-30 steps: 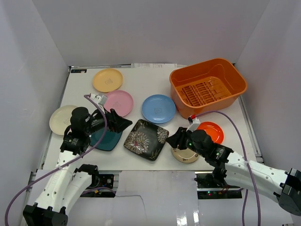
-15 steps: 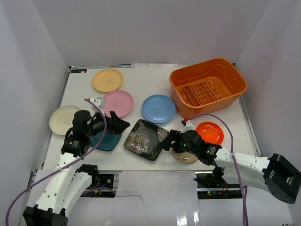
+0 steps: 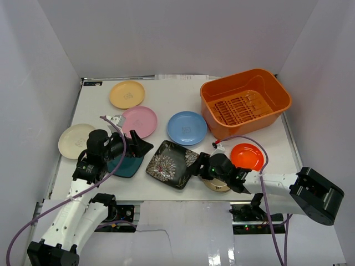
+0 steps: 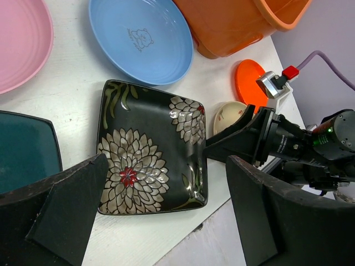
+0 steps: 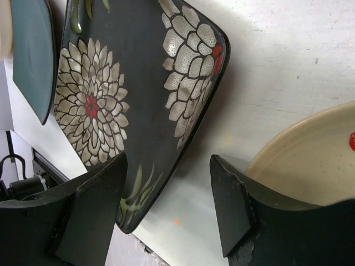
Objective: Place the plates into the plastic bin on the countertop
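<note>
A white flat worktop (image 3: 166,100) carries an orange rectangular plastic bin (image 3: 211,116) at its far right corner, its slotted bottom showing. All eight plates lie on the worktop outside it. A round yellow plate (image 3: 127,94) sits far left, with a round pink plate (image 3: 139,121) just nearer. A round blue plate (image 3: 187,128) lies just left of the bin, and a round cream plate (image 3: 73,139) lies at the left edge. A round red-orange plate (image 3: 247,155) rests in front of the bin. A round beige plate (image 3: 217,184) at the near edge is mostly covered by the right arm. A dark teal plate (image 3: 125,164) lies near left, with a square black floral plate (image 3: 172,163) just to its right. The left claw (image 4: 166,160) hangs above the gap between the teal and the floral plate, its fingers spread wide and holding nothing. The right claw (image 5: 166,160) is low at the right edge of the floral plate, its fingers apart. One finger is over the plate's patterned face and the other is over the bare worktop beside the beige plate, so the plate's rim runs between them. Whether either finger touches the plate cannot be told.
</note>
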Available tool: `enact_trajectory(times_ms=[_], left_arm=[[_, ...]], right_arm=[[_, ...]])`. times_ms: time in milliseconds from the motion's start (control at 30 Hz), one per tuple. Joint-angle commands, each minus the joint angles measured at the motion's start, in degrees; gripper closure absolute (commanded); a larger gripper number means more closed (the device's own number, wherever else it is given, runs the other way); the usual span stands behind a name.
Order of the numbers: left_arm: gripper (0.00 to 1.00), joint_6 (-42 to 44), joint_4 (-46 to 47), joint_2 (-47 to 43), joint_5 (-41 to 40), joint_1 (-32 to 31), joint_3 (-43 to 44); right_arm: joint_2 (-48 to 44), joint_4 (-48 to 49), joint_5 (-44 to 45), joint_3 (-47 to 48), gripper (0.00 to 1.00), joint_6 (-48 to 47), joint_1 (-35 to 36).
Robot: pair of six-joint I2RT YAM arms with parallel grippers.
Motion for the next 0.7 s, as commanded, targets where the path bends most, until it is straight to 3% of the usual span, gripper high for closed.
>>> enact_trajectory(times_ms=[0, 267, 500, 667], left_arm=[[0.02, 0.0, -0.1, -0.6, 0.4, -0.3, -0.4], [0.02, -0.2, 0.0, -0.6, 0.2, -0.6, -0.4], [0.02, -0.1, 0.0, -0.6, 0.3, -0.7, -0.4], [0.02, 0.0, 0.0, -0.8, 0.2, -0.7, -0.4]], right_arm=[[2.2, 4.4, 1.6, 1.7, 0.32, 2.9, 0.3], [10.5, 11.4, 0.0, 1.5, 0.34, 7.5, 0.3], [14.4, 13.4, 1.7, 3.3, 0.48, 8.6, 0.3], [14.5, 15.4, 3.8, 1.2, 0.78, 10.3, 0.3]])
